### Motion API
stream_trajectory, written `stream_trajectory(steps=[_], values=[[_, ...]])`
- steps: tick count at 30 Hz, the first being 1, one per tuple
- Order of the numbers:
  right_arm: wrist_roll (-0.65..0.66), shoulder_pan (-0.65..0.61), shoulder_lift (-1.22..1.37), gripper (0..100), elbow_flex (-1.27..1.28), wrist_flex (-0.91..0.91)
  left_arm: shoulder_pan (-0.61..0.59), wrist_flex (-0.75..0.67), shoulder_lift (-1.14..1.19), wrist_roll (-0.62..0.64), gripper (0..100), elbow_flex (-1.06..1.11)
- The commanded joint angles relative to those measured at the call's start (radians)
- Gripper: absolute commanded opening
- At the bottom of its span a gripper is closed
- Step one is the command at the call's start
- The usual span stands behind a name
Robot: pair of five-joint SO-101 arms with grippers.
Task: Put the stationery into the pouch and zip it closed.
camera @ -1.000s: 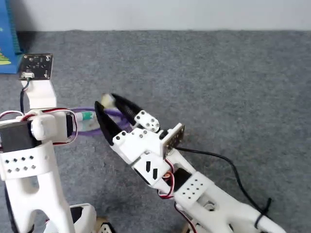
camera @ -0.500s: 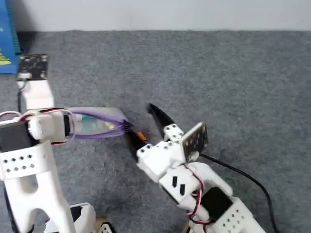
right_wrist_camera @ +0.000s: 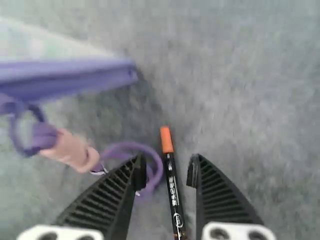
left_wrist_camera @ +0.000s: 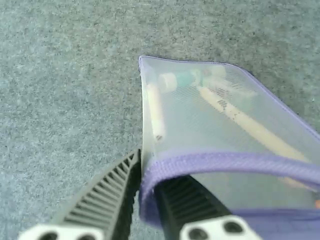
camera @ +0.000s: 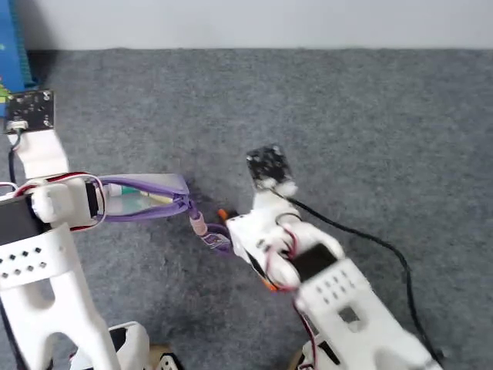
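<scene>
A translucent pouch (camera: 146,196) with purple trim hangs from my left gripper (camera: 104,199), which is shut on its purple rim (left_wrist_camera: 220,162). Inside the pouch (left_wrist_camera: 210,115) lie pens and a green-capped item. A pink zip tag (camera: 199,224) and a purple loop (camera: 216,243) trail from the pouch's far end. A black pen with an orange tip (right_wrist_camera: 170,175) lies on the carpet between the fingers of my open right gripper (right_wrist_camera: 166,165). The purple loop (right_wrist_camera: 150,162) lies against one finger. In the high view the orange tip (camera: 223,213) shows beside the right gripper (camera: 229,231).
Grey carpet (camera: 370,116) covers the table. A blue box (camera: 11,62) stands at the back left edge. The right arm's black cable (camera: 370,243) runs across the carpet to the right. Open carpet lies behind and to the right of the arms.
My right arm has swung away from the pouch's mouth, turned its wrist, and come down over the orange-tipped pen. The left arm shifted slightly left with the pouch.
</scene>
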Motion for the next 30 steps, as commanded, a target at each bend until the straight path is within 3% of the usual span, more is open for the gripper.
stream_trajectory(steps=[1, 14, 22, 26, 30], values=[[-0.008, 0.008, 0.236, 13.3, -0.153, 0.004, -0.011, 0.017, -0.009, 0.008, 1, -0.015], [-0.008, -0.056, 0.802, 12.9, -0.494, 0.004, -0.009, 0.017, -0.011, 0.005, 1, -0.001], [0.011, 0.007, 0.952, 12.5, -0.572, 0.002, -0.009, 0.017, -0.011, 0.005, 1, 0.001], [0.08, 0.065, 0.98, 0.9, -0.572, 0.004, -0.009, 0.017, -0.011, 0.005, 1, 0.001], [0.083, 0.113, 0.946, 0.6, -0.565, 0.027, -0.009, 0.017, -0.011, 0.005, 1, 0.001]])
